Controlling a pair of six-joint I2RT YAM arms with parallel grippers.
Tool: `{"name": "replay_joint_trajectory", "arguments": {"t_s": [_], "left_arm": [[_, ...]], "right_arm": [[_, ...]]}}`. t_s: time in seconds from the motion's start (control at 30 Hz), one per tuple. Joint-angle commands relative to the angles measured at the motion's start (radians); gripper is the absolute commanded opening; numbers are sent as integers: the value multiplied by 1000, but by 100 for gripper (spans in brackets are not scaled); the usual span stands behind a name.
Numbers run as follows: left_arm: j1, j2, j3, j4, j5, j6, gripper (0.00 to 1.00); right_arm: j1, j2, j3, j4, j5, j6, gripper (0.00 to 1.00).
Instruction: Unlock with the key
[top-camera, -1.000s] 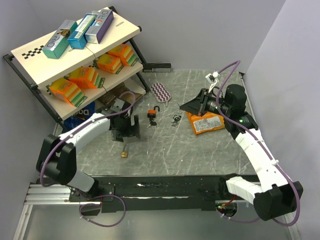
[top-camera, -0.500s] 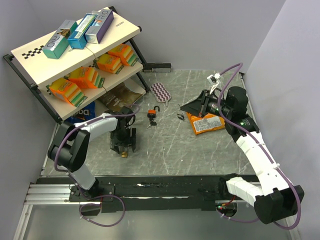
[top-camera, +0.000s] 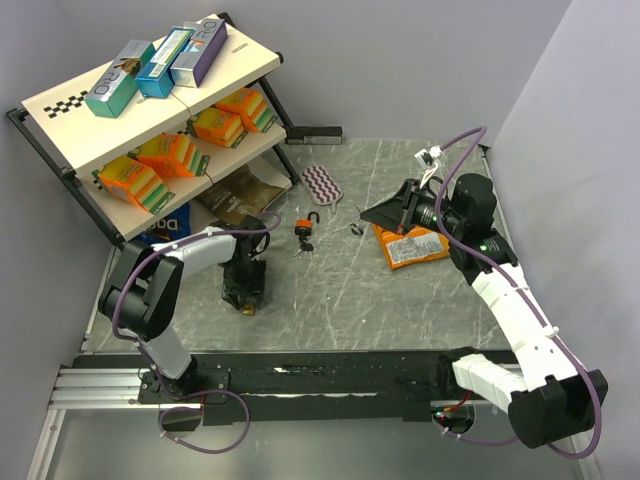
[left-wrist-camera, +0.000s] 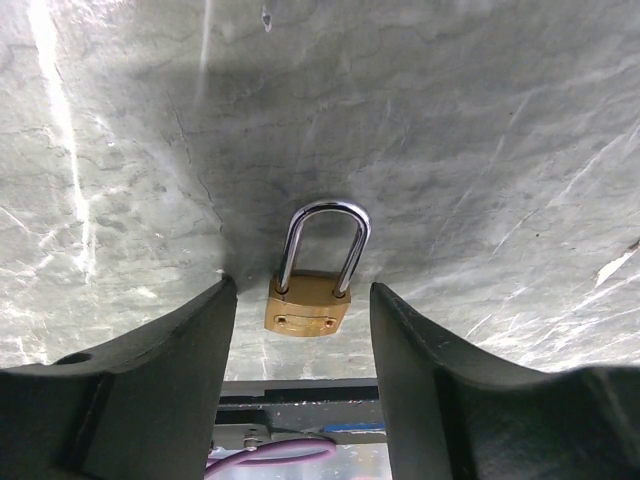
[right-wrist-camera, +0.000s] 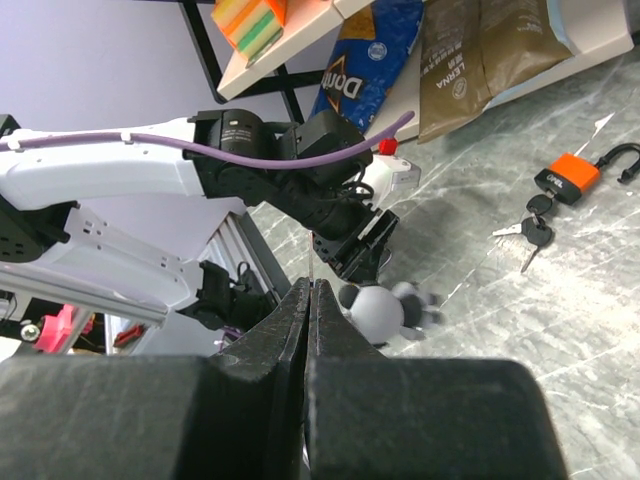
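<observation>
Your left tool (top-camera: 245, 283) has moved nearer to you and dropped low to the surface (top-camera: 400, 310), turning as it came. Its spread fingers (left-wrist-camera: 170, 360) now stand either side of the brass padlock (left-wrist-camera: 307, 305). Your right tool (top-camera: 372, 213) has stayed still, and the bunch of keys (top-camera: 353, 228) dangling from it has drifted a little farther from you.

**Padlock half hidden, bunch blurred**

From above, the black left gripper (top-camera: 245, 288) covers most of the small brass padlock (top-camera: 247, 307). Seen from the right wrist, the small grey metal bunch (right-wrist-camera: 385, 306) is too blurred to identify.
</observation>
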Motion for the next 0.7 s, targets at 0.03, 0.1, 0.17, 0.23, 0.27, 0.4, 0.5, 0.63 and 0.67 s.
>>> {"name": "replay_joint_trajectory", "arguments": {"t_s": [0.03,0.1,0.17,0.23,0.27,0.4,0.5,0.63,0.67], "left_arm": [[-8,21,-35,3,38,-14,59],[-8,16,-43,5,34,-21,52],[-9,10,-55,23,66,-26,43],[-12,10,-52,37,81,-27,26],[-12,15,-46,37,83,-27,21],[-12,19,40,44,101,-37,4],[-12,24,132,67,146,-69,1],[-12,48,290,109,205,-161,1],[-12,55,322,138,242,-181,1]], "right_arm": [[-2,-4,1,54,-5,10,0],[-2,-4,1,54,-2,10,0],[-2,-1,-1,57,-3,10,0],[-2,6,-1,54,-3,8,0],[-4,6,1,50,3,4,0],[-1,9,16,5,33,-50,0],[10,9,27,-38,59,-94,0],[45,12,25,-72,93,-145,0],[53,16,21,-72,98,-154,0]]}}
